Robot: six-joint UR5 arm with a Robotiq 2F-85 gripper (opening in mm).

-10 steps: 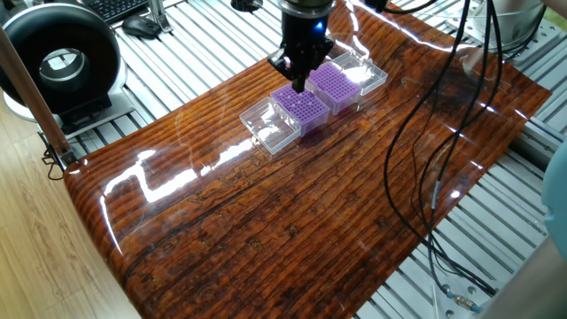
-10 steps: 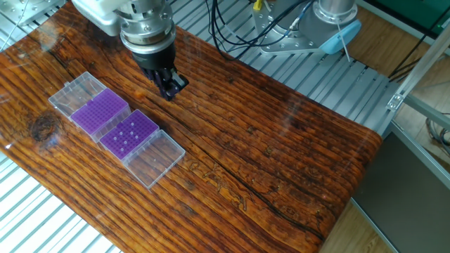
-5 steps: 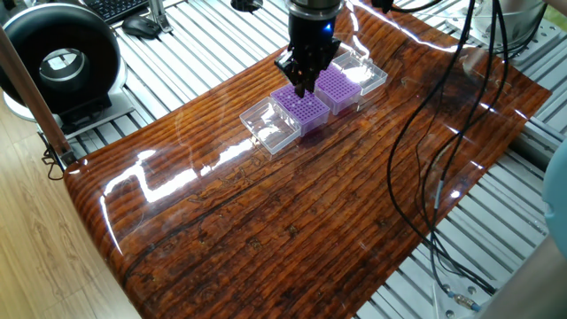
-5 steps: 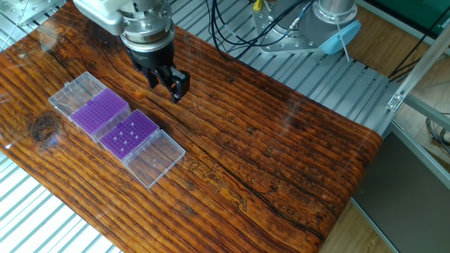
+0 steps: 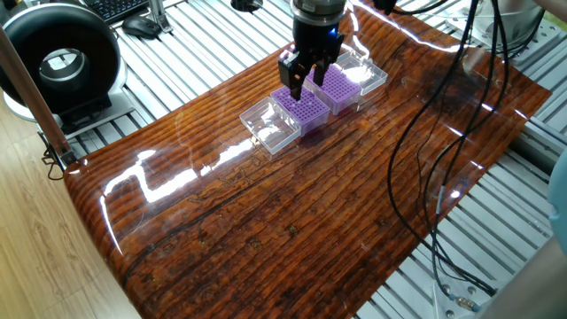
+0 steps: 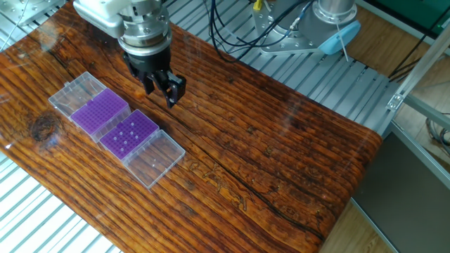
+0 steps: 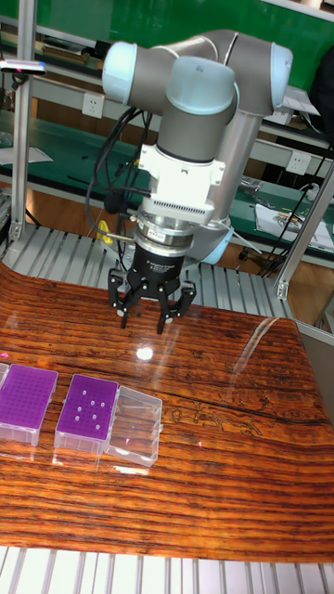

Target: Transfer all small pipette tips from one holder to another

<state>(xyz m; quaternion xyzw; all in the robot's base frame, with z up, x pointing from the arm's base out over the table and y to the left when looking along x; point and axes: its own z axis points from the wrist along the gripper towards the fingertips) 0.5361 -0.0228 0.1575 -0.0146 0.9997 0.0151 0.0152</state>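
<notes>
Pipette tips, pale dots scattered in the grid, sit in the purple rack nearer the open clear lid, and none is in my grasp. In one fixed view my gripper hangs above the seam between the two purple racks, and where a second ago my fingers met in one dark point, they now stand apart with daylight between them. I read that as readying for a pick, not a finished one; the tips themselves are too small to make out from this side. In the other fixed view the same spreading shows: my fingers were pressed together and are now a clear fork, and my wrist has slid a little toward the racks. I hover beside the far edge of the tip-bearing rack, not yet over its holes, while the second purple rack looks bare of tips, so the transfer seems barely begun. In the tall fixed view my arm comes down from a bent elbow with the wrist pointing straight at the table, jaws wide and empty, well above the wood and behind the racks.
</notes>
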